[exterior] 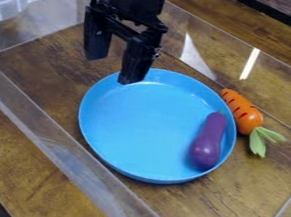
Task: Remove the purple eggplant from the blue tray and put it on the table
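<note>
Approach step — gripper (pixel 115 61), fingers wide and empty, hangs at the blue tray's (pixel 126 128) eleven o'clock rim; next it must reach the purple eggplant (pixel 210 140) at three o'clock.

The gripper (pixel 117 58) is matte black all over: a blocky, boxy body carries two long, flat, straight fingers (pixel 136 64) with squared tips. Thin dark bars cross between the uprights, giving an open frame. No markings are discernible; a dark cable shows at the top.
</note>
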`<state>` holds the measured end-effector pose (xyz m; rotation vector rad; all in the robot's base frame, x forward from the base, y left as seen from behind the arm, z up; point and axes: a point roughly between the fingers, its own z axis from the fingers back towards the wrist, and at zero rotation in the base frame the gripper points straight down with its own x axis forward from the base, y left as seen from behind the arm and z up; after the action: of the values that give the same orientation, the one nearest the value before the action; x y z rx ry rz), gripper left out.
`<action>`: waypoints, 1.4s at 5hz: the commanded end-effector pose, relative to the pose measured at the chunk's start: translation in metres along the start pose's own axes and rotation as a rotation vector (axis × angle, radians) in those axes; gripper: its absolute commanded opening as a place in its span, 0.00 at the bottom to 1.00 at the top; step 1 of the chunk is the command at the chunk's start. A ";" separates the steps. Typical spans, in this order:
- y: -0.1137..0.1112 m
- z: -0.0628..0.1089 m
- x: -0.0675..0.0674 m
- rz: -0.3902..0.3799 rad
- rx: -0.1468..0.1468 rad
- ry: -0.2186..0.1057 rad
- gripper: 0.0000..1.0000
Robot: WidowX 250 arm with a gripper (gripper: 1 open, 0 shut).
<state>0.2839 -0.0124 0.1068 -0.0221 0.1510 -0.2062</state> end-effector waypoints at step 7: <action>-0.012 -0.021 0.026 -0.070 -0.016 0.006 1.00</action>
<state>0.2957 -0.0242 0.0682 -0.0469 0.2172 -0.2563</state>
